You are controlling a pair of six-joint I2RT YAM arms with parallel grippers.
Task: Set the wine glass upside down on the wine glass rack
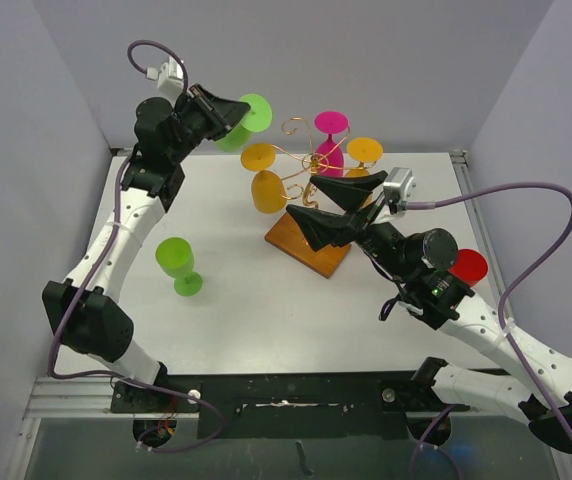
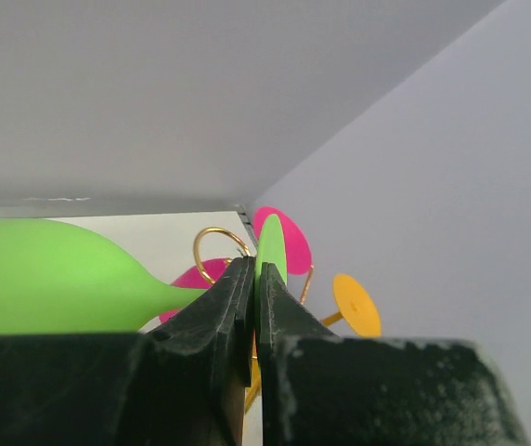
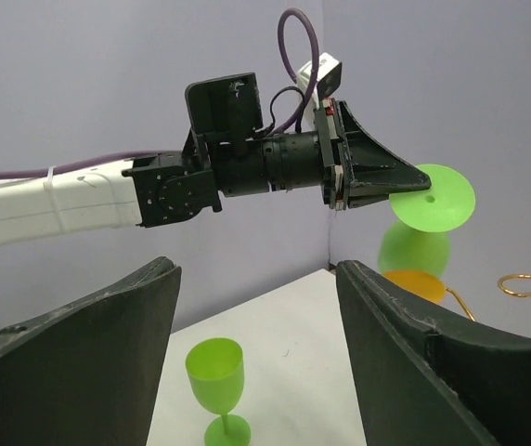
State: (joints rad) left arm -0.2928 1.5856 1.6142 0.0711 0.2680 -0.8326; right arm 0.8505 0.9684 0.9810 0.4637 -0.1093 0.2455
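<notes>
1. The left hand is raised off the tabletop near the back wall, its fingers pressed together on the round foot of the green wine glass
2. In the left wrist view the foot shows edge-on between the two fingers, and the bowl of the green wine glass stretches off to the left, so the glass lies roughly sideways across the hand
3. From the right wrist view the left hand pinches the foot at its edge, the flat underside faces this camera, and the bowl sits lower and behind it
4. The held glass is in the air, to the left of the wine glass rack in the top view and not touching its gold wire
5. The rack stands on its brown wooden base near the middle back of the tabletop; two orange glasses and a magenta glass hang among its scroll arms
6. The right hand hovers high beside the rack, its fingers spread wide apart with nothing between them
7. A second green glass stands upright on the tabletop, well apart from the rack, on the left
8. A red round thing shows beside the right arm, partly hidden by it
</notes>
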